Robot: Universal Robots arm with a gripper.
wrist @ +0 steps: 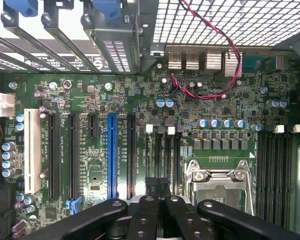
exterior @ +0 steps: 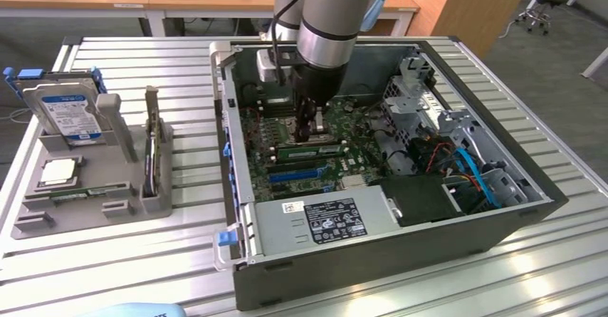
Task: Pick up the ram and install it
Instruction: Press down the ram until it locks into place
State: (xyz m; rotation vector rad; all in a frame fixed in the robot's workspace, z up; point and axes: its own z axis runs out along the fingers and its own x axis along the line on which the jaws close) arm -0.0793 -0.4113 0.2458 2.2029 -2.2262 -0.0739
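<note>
Gripper (exterior: 306, 133): pressed together, lowered inside the open computer case (exterior: 494, 210), tips down at the memory slots just beside the processor socket (exterior: 306, 121).
Gripper fingers (wrist: 155, 220): closed side by side in the wrist view, directly above the slots.
Ram (exterior: 309, 148): green stick lying along a slot on the motherboard (exterior: 285, 167), immediately below the fingertips; whether it is fully seated cannot be told.
Parts holder (exterior: 124, 167): on the table at the exterior view's left, well apart from the case.
Hard drive (exterior: 65, 114): upright in that holder.

Slatted metal table (exterior: 114, 260) carries open computer case (exterior: 380, 260), grey parts holder (exterior: 95, 182), possibly plastic.
</note>
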